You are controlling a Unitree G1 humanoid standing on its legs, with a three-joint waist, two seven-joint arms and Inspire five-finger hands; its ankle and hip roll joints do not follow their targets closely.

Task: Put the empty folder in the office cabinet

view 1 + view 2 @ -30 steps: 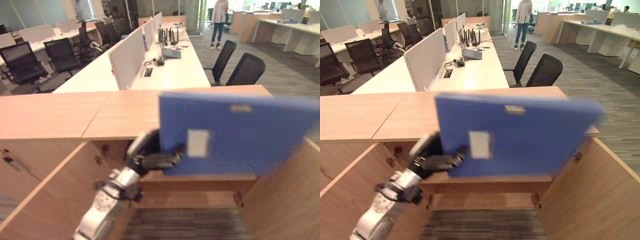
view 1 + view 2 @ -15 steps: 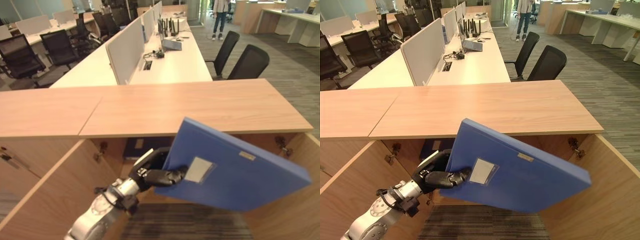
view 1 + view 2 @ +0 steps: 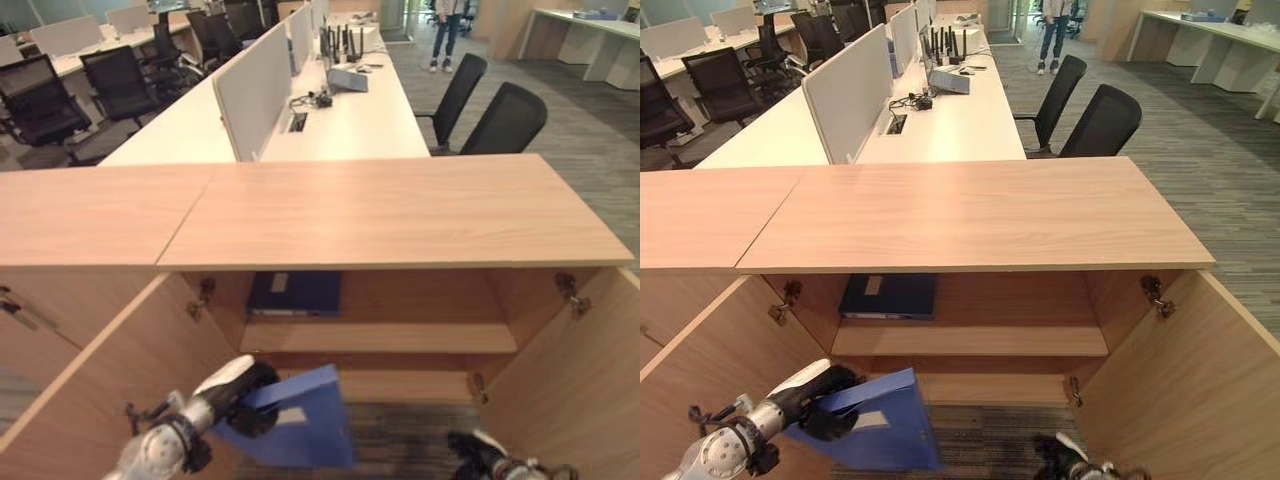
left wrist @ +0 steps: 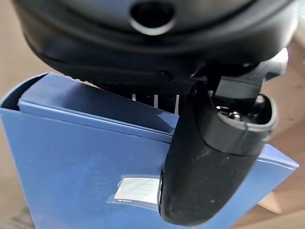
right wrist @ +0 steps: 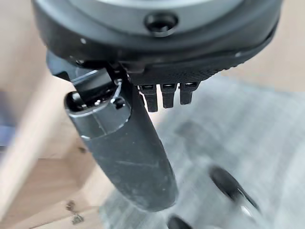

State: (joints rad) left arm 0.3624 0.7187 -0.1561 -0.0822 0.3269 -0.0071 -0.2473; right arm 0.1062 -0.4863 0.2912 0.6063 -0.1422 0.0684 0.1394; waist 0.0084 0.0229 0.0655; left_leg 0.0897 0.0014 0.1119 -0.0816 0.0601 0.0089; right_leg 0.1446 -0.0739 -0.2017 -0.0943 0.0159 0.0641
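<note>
Blue and flat, the folder point(image 3: 295, 420) is held low in front of the open cabinet point(image 3: 400, 215), level with its bottom compartment and over the grey carpet point(image 3: 980, 440). It is tilted, with its upper edge toward the cabinet and a pale label point(image 4: 136, 192) on its face. The folder is grasped at its left upper corner by the left hand point(image 3: 235, 392); in the left wrist view the thumb point(image 4: 209, 167) is pressed against the labelled face while the fingers are hidden behind the folder's edge, so that the folder is pinched between them.

The cabinet is of light wood, and both of its doors are swung open: the left door point(image 3: 110, 380) stands beside the left arm, the right door point(image 3: 1180, 390) at the other side. Inside, a shelf point(image 3: 380, 337) divides the space. A second, darker blue folder point(image 3: 295, 292) is laid flat on the left part of that shelf, well apart from the held one. The space under the shelf is seen past the held folder.

The right hand point(image 3: 1065, 462) is seen low at the bottom edge of the eye views, above the carpet and near the right door, touching nothing. In the right wrist view its thumb point(image 5: 124, 152) is extended, and the fingers are seen only as short stubs, well apart from the thumb: the hand is open.

Behind the cabinet, a long white tabletop point(image 3: 340, 125) with a divider panel point(image 3: 255, 95) is flanked by black chairs point(image 3: 505, 118). A person point(image 3: 1055, 25) is standing far down the aisle.
</note>
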